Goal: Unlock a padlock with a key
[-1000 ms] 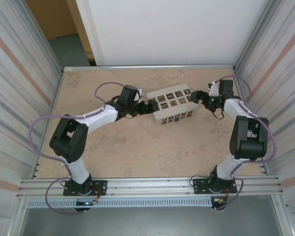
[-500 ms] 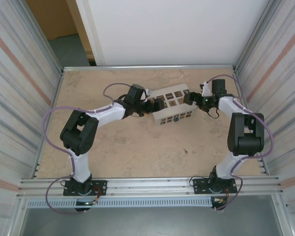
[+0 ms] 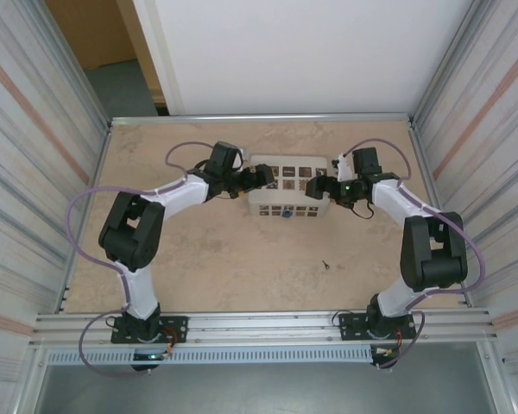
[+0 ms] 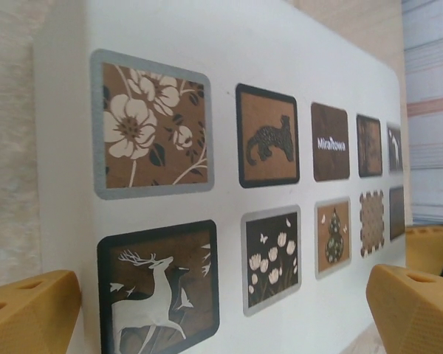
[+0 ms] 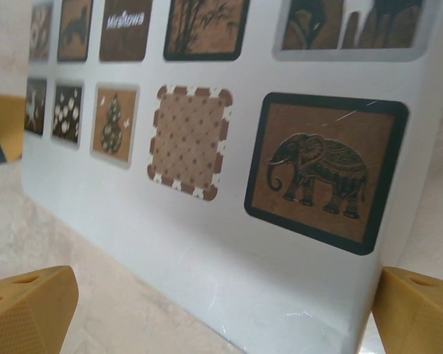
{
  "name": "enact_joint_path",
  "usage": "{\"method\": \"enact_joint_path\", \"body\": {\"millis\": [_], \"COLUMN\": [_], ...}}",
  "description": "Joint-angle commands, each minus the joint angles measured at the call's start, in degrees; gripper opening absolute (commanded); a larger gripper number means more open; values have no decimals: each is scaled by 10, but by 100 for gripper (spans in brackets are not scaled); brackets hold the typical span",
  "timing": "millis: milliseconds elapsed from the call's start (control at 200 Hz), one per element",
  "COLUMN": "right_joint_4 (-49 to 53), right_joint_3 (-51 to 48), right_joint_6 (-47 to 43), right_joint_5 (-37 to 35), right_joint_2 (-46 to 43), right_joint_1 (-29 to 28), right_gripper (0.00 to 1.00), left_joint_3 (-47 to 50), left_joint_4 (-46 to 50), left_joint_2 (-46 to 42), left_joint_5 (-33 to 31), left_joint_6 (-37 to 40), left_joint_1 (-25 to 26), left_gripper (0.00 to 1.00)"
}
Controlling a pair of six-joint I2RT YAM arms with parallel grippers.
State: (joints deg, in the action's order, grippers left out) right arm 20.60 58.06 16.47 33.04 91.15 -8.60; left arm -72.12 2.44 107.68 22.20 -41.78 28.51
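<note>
Left gripper (image 3: 261, 177): gaping wide, with the end of the white box (image 3: 289, 185) sitting between its fingers.
Right gripper (image 3: 315, 186): gaping wide and straddling the opposite end.
Padlock (image 3: 287, 213): resting against the box, between both sets of fingertips.

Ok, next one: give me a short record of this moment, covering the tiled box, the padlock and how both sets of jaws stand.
white box: far middle of the table, picture tiles on top
padlock: blue, at the box's near side; too small to tell if it is locked
left gripper: jaws open, astride the box's left end
right gripper: jaws open, astride the box's right end
small dark object: loose on the table, nearer the bases; unidentifiable
</note>
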Motion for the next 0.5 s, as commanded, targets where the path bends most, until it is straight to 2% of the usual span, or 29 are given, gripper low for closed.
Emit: {"method": "enact_joint_path", "body": {"millis": [0, 291, 496], "right_joint_4": [-6, -47, -79], "right_joint_3": [-7, -31, -45], "right_joint_6": [27, 90, 125], "right_joint_5": [53, 17, -36], "right_joint_2": [-31, -39, -37], "right_joint_1": [-39, -124, -170], "right_gripper": [99, 99, 99], "left_joint_3": [8, -6, -14], "left_joint_4": [-7, 7, 10], "left_joint_2": [-36, -29, -19], "left_joint_5": [37, 41, 40], "left_joint_6": [15, 34, 36], "left_joint_1": [-2, -37, -50], "left_gripper": [99, 99, 99]}}
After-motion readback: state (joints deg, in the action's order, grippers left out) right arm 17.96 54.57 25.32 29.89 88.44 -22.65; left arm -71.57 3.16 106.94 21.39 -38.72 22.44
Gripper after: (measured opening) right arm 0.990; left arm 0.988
